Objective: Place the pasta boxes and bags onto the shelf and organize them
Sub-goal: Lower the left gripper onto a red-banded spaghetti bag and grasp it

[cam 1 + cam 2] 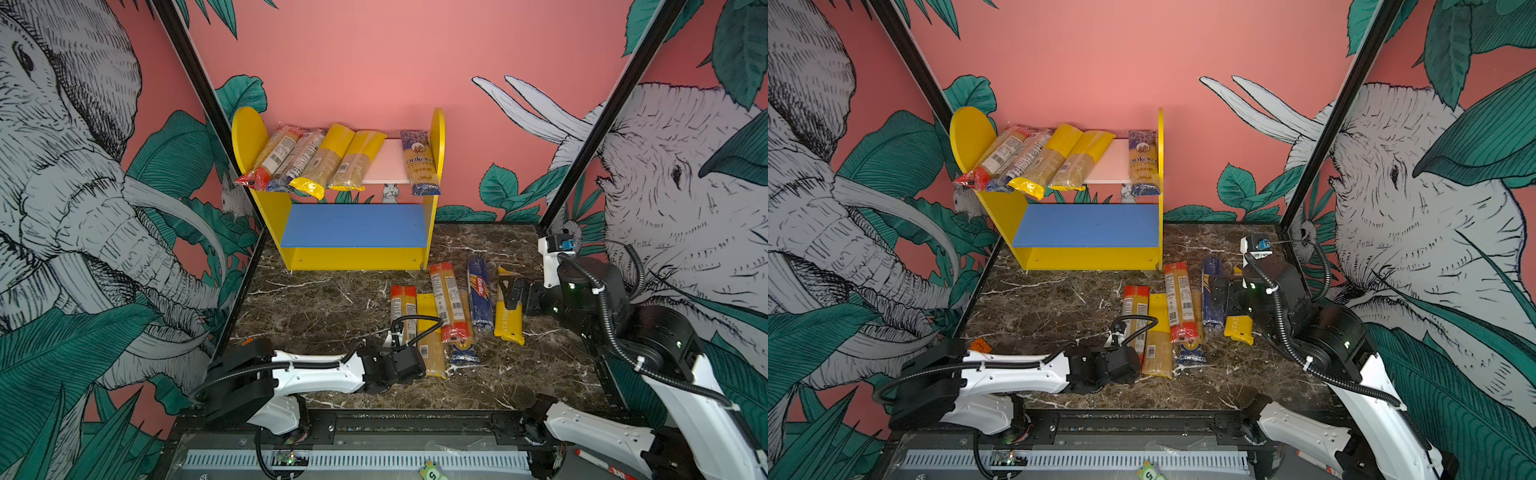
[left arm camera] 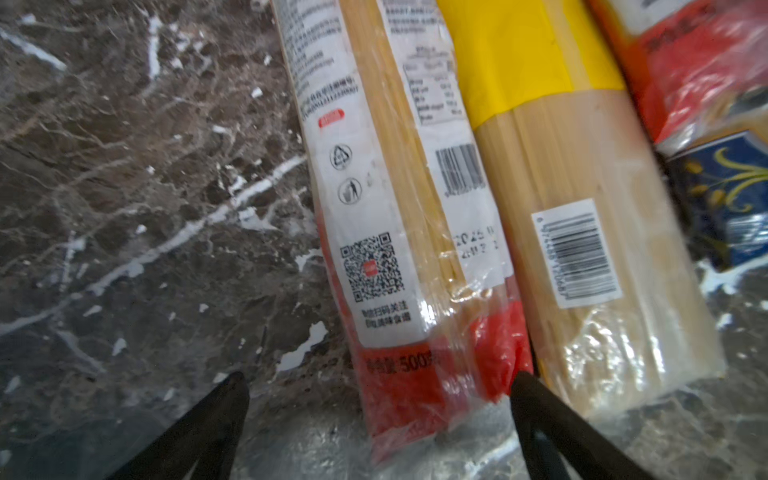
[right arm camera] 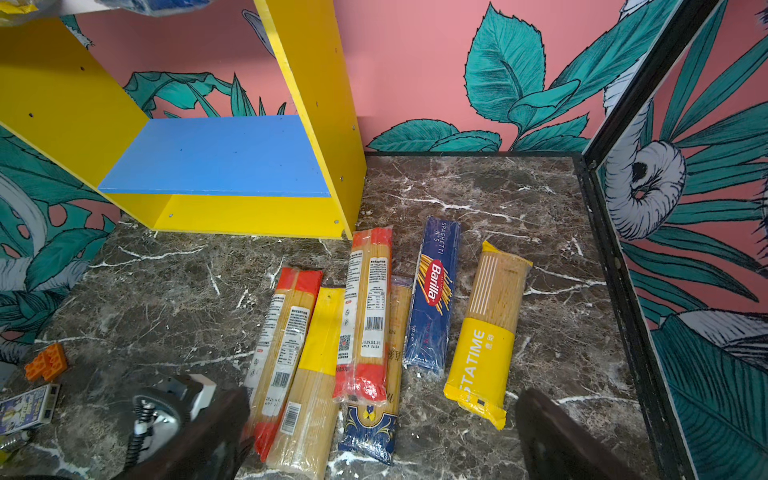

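The marble surface [image 1: 316, 307] lay open left of centre and along its front edge. The shelf [image 1: 353, 257] stood at the back wall. Five packs [image 1: 320, 162] lay on its upper board [image 1: 388, 162], their near ends past the front edge. Six more packs [image 1: 449, 303] lay side by side right of centre. The left jaws stood wide astride a red-ended pack [image 2: 399, 249]. The right jaws stood wide and held nothing, above the rightmost yellow pack [image 3: 486, 332].

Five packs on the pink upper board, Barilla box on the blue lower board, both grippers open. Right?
No: the Barilla box lies on the marble table, not on the blue lower board, as the right wrist view shows. The rest stands.
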